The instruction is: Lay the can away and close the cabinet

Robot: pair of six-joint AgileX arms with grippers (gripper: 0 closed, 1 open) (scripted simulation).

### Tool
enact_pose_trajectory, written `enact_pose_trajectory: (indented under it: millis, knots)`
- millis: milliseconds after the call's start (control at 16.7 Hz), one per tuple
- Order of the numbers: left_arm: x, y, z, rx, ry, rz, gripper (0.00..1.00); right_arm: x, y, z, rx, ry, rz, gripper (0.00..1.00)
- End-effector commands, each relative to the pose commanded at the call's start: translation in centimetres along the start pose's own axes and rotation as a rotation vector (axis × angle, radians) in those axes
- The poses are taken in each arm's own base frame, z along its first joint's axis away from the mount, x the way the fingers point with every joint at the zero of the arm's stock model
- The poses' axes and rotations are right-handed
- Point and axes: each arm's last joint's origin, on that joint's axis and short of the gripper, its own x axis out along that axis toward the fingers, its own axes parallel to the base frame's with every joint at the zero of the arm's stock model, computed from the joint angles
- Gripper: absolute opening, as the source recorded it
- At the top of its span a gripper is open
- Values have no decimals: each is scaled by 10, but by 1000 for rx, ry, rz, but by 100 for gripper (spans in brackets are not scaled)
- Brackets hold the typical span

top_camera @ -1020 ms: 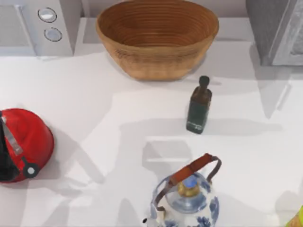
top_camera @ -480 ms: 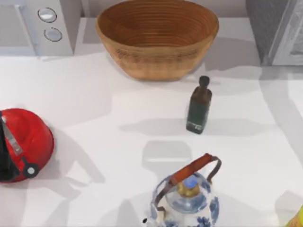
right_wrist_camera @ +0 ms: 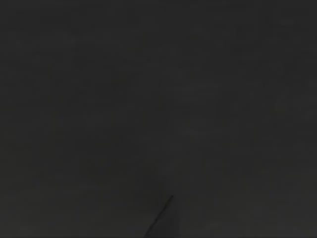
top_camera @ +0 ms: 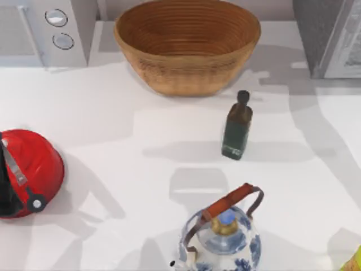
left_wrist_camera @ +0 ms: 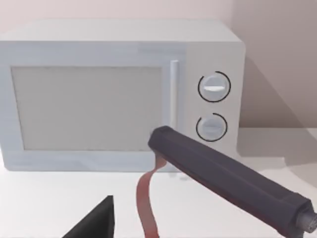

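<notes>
Woven wicker basket [top_camera: 187, 45] is sitting at the far middle of the white table [top_camera: 113, 141], with a dark green bottle [top_camera: 237, 127] standing upright just in front of it to the right. A yellow-green sliver at the near right corner may be the can [top_camera: 354, 261], though that cannot be confirmed. The right wrist view is dark, and how either gripper is standing cannot be told.

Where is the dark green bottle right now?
In the top view, the bottle stands upright right of centre, just below the wicker basket and above the teapot.
</notes>
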Motion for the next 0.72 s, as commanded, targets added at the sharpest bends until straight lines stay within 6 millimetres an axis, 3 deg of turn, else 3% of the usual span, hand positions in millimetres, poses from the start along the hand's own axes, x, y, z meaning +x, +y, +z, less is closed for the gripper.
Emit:
enact_pose_trajectory:
  millis: [60, 180, 720]
  knots:
    - [0, 0, 0, 0, 0, 0, 100, -6, -10, 5, -7, -15, -46, 100]
    - [0, 0, 0, 0, 0, 0, 100, -3, -10, 6, -3, -18, -44, 100]
    - [0, 0, 0, 0, 0, 0, 100, 44, -11, 5, -7, -15, -46, 100]
